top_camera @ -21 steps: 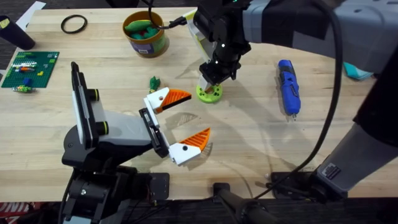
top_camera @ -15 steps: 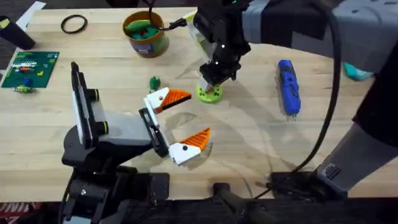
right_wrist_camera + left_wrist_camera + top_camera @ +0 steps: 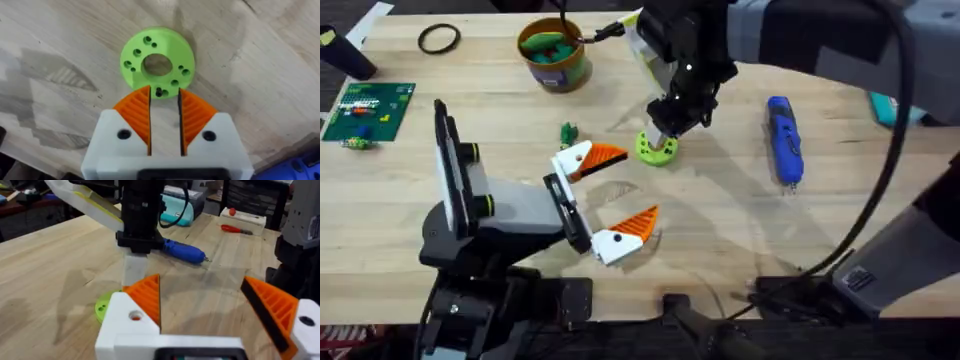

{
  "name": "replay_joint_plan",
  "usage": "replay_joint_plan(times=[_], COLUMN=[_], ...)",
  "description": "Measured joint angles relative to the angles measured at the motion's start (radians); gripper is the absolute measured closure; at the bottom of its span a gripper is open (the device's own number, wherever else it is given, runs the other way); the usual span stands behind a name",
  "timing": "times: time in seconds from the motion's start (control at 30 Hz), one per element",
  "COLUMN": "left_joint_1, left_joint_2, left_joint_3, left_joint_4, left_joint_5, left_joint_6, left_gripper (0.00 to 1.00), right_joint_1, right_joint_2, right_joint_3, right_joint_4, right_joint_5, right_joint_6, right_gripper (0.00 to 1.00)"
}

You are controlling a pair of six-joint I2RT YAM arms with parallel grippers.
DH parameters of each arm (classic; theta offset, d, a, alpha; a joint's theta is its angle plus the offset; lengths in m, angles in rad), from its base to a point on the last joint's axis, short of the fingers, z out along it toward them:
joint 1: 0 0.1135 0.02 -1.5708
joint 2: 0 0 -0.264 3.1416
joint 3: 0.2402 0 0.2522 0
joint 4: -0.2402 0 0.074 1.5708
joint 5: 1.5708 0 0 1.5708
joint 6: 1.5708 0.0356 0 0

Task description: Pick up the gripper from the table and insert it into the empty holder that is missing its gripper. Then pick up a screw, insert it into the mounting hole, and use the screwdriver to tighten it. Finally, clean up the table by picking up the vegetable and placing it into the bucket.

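Note:
My right gripper (image 3: 665,130) hangs just above a lime-green ring (image 3: 658,149) (image 3: 157,62) with small holes around its rim. Its fingers are drawn close together, and a small dark screw (image 3: 159,92) sits at their tips over one rim hole. My left gripper (image 3: 638,183) stands open, low over the table just in front of the ring (image 3: 104,307). The vegetable (image 3: 567,131) lies left of the ring. The bucket (image 3: 555,55) stands at the back. The blue screwdriver (image 3: 783,138) (image 3: 182,251) lies to the right. The loose gripper and the holder are out of view.
A green baseplate (image 3: 365,108) with small parts lies at the far left, and a black ring (image 3: 439,38) sits behind it. The bucket holds green and teal pieces. A teal object (image 3: 890,110) is at the right edge.
The right arm has shifted slightly to the right above the lime-green ring. The left arm and the things on the table have stayed put.

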Motion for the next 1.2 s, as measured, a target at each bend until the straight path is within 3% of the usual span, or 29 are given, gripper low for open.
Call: replay_joint_plan(times=[0.53, 1.2], left_joint_1=[0.0, 0.0], left_joint_2=[0.0, 0.0], left_joint_3=[0.0, 0.0], left_joint_4=[0.0, 0.0], left_joint_5=[0.0, 0.0], left_joint_6=[0.0, 0.0], left_gripper=[0.014, 0.014], right_joint_1=[0.055, 0.054], right_joint_2=[-0.002, 0.031], right_joint_3=[-0.011, -0.036], right_joint_4=[0.004, 0.037], right_joint_5=[0.099, 0.098], right_joint_6=[-0.029, -0.029], right_gripper=[0.716, 0.716])
